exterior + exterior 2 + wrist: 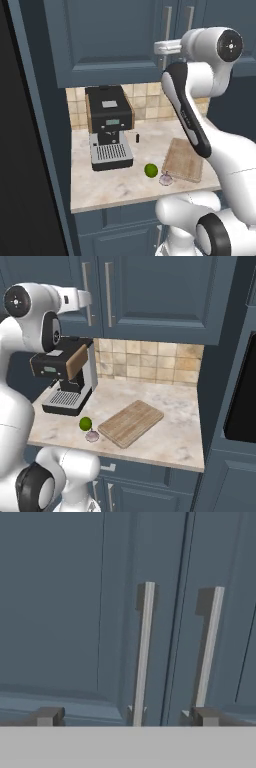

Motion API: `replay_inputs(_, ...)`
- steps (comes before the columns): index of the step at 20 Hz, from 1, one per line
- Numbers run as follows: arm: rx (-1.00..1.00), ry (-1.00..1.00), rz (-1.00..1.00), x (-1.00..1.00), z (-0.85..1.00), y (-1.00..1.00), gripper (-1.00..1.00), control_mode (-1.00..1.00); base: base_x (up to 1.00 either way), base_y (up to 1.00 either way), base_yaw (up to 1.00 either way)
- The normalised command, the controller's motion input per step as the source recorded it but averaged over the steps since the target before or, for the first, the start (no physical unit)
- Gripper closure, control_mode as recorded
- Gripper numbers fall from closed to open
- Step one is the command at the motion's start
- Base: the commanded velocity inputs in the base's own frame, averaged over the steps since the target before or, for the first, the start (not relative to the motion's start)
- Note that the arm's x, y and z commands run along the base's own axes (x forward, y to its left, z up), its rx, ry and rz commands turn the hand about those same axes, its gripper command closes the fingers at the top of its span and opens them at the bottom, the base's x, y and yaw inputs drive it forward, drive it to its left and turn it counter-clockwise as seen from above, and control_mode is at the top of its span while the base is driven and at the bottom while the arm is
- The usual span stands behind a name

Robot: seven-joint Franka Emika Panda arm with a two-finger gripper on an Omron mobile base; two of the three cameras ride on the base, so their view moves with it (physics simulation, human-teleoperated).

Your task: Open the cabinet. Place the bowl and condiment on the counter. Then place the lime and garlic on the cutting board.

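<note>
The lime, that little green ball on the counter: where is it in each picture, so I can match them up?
Left base view: lime low centre, left of the cutting board.
Right base view: lime lower left, left of the board's near corner.
Hand view: not in it; it faces the cabinet doors.
Shared landmark: the garlic beside the lime.

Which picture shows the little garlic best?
The right base view: the garlic sits in the open on the counter, beside the lime. The left base view shows the garlic smaller, close by the arm. The hand view faces the cabinet doors.
</note>
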Motion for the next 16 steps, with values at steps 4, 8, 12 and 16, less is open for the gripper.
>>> replay_inputs(4, 0.02, -0.13, 0.0, 0.46, -0.15, 0.0, -1.0, -1.0, 0.0, 0.0, 0.0)
replay_inputs(8, 0.02, -0.14, 0.0, 0.46, -0.17, 0.0, -1.0, -1.0, 0.0, 0.0, 0.0)
replay_inputs(12, 0.02, -0.1, 0.0, 0.45, -0.09, 0.0, -1.0, -1.0, 0.0, 0.0, 0.0)
replay_inputs(16, 0.02, -0.11, 0.0, 0.43, 0.0, 0.0, -1.0, -1.0, 0.0, 0.0, 0.0)
